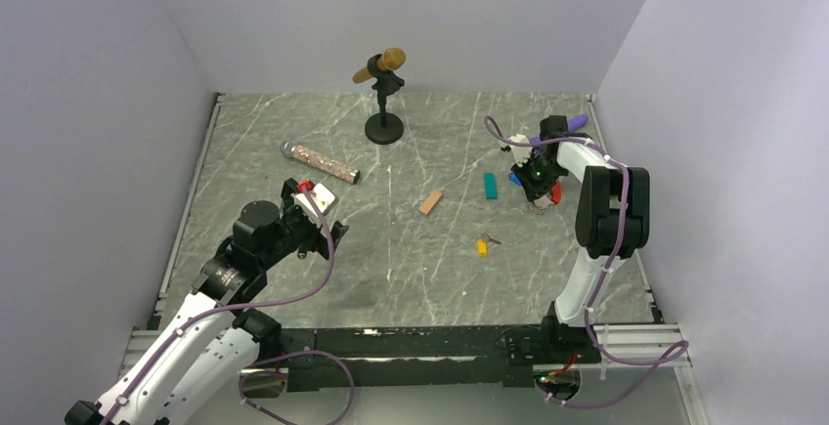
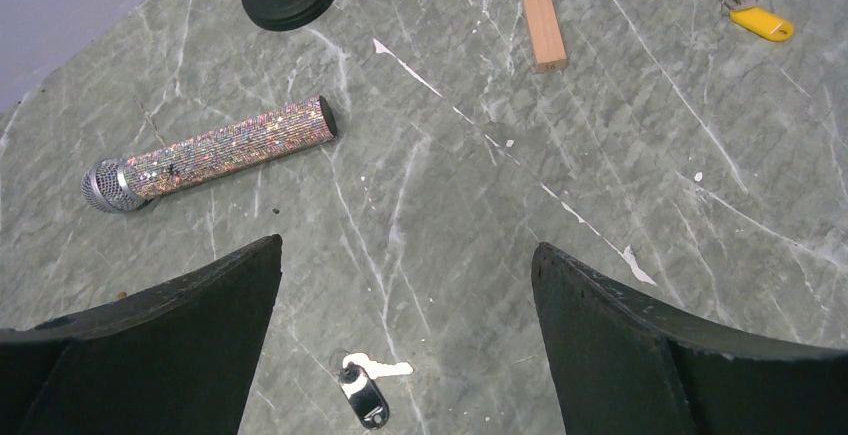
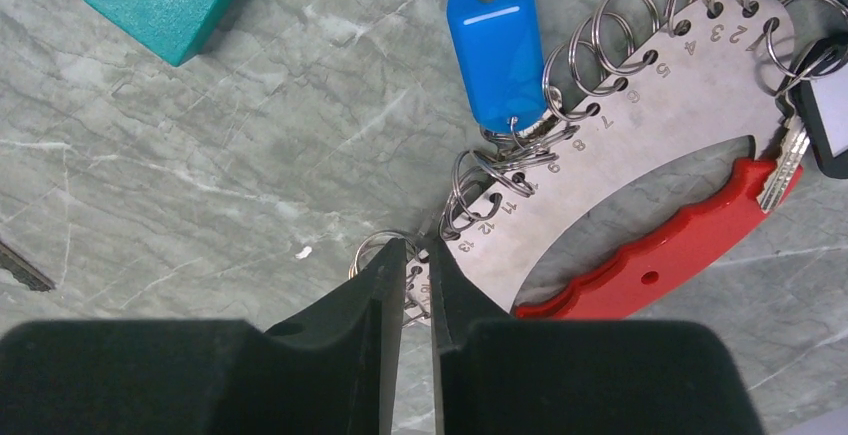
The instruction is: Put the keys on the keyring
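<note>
The keyring (image 3: pixel 640 135) is a crescent steel plate with numbered holes, several split rings and a red grip (image 3: pixel 660 255); it lies flat. My right gripper (image 3: pixel 417 250) is shut on the plate's end near hole 13. A blue-tagged key (image 3: pixel 497 50) hangs on one ring, and a black-tagged key (image 3: pixel 825 105) hangs at the other end. My left gripper (image 2: pixel 407 245) is open and hovers over a loose black-tagged key (image 2: pixel 362 395) on the table. A yellow-tagged key (image 2: pixel 760 23) lies loose mid-table, also seen in the top view (image 1: pixel 482 245).
A teal block (image 1: pixel 490 186) lies beside the keyring. A salmon block (image 1: pixel 430 202) lies mid-table. A glittery microphone (image 1: pixel 323 162) lies at left. A microphone stand (image 1: pixel 383 127) stands at the back. A purple stick (image 1: pixel 577 120) is behind the right gripper (image 1: pixel 536 179).
</note>
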You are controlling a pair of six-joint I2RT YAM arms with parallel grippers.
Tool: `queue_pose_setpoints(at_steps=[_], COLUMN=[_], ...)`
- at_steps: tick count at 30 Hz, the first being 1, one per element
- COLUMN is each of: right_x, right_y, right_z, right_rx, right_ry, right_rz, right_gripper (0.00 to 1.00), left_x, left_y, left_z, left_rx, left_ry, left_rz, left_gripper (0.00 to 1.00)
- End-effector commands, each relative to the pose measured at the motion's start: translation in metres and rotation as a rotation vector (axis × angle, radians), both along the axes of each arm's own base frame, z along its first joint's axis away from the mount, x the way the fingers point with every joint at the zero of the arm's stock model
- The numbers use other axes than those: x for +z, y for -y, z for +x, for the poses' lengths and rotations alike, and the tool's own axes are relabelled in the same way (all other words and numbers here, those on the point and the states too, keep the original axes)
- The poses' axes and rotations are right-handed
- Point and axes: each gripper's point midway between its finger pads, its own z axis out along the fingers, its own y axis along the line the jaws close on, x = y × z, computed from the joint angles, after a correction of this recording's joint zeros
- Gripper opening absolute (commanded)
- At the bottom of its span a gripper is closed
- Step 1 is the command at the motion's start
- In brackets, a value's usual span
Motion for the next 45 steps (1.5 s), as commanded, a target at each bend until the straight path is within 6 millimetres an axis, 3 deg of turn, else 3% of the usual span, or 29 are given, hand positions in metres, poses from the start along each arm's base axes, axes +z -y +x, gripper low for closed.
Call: queue_pose_setpoints(at_steps=[1, 7, 15, 23, 29, 33, 38, 45], right_x=[0.001, 0.001, 0.014, 0.050, 0.060, 0.078, 0.107, 0.153], right_y=[0.000, 0.003, 0.004, -0.027, -0.048, -0.065, -0.079, -0.097], right_z=[0.010, 0.013, 0.023, 0.011, -0.004, -0.009, -0.011, -0.012], right_rx=[-0.006, -0.011, -0.024, 0.097, 0.181, 0.230, 0.278, 0.345], right_ry=[0.026, 0.048, 0.125, 0.160, 0.116, 0.140, 0.205, 0.292], right_rz=[-0.014, -0.042, -0.052, 0.105, 0.222, 0.312, 0.392, 0.492], right_gripper=[0.18, 0.16, 0.00, 0.00, 0.00, 0.00, 0.00, 0.00], left_x=[0.025, 0.025, 0.026, 0.026, 0.025, 0.026, 0.032, 0.048], left_y=[0.004, 0.004, 0.003, 0.003, 0.004, 0.010, 0.034, 0.054], left_z=[0.002, 0.002, 0.001, 0.001, 0.001, -0.003, -0.021, -0.027], left_rx=[-0.013, -0.011, -0.008, -0.009, -0.017, -0.060, -0.227, -0.325], left_ry=[0.051, 0.051, 0.056, 0.057, 0.055, 0.063, 0.091, 0.087], left_rz=[-0.045, -0.045, -0.046, -0.047, -0.046, -0.057, -0.111, -0.210], left_gripper=[0.98, 0.98, 0.98, 0.98, 0.98, 0.98, 0.98, 0.98])
